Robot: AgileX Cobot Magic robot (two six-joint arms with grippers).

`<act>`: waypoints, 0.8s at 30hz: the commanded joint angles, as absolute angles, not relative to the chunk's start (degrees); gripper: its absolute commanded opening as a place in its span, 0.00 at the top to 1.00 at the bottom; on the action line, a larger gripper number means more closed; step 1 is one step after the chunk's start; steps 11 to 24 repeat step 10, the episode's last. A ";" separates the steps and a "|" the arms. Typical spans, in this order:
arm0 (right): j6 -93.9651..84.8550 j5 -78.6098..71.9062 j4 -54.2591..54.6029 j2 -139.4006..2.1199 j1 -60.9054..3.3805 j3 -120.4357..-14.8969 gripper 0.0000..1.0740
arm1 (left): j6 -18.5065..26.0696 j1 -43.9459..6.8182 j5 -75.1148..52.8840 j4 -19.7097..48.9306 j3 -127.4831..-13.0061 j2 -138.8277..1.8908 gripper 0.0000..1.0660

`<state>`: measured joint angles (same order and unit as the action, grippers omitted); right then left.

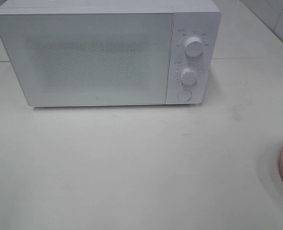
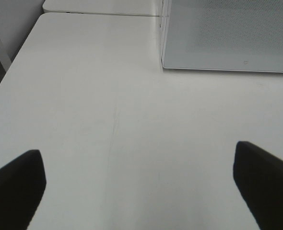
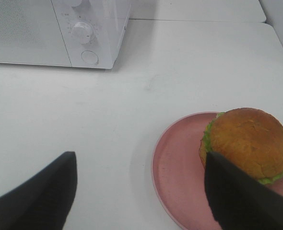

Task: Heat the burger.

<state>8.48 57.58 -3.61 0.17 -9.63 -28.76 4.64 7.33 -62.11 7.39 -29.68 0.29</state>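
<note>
While nothing is started yet, status below:
microwave [image 1: 98, 57]: door shut, knobs untouched as far as I can tell; sits ahead of both grippers.
burger [image 3: 247, 143]: on pink plate [image 3: 175, 167], just ahead of right gripper [image 3: 139, 191], partly behind one finger, not inside the jaws.
right gripper: jaws apart, holding nothing.
left gripper [image 2: 139, 182]: jaws wide apart, empty, over bare table [image 2: 108, 96], microwave corner ahead.
done: nothing.
left: open door, load burger, close, set knobs.
</note>
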 commanded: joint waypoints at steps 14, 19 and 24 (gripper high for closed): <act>8.02 57.24 -3.38 1.89 -9.28 -28.59 0.32 | 4.35 7.33 -61.36 7.96 -29.62 1.60 0.06; 8.02 57.24 -3.38 1.89 -9.28 -28.59 0.32 | 4.35 7.33 -61.36 7.96 -29.62 1.60 0.06; 8.02 57.24 -3.38 1.89 -9.28 -28.59 0.32 | 4.35 7.33 -61.36 7.96 -29.62 1.60 0.06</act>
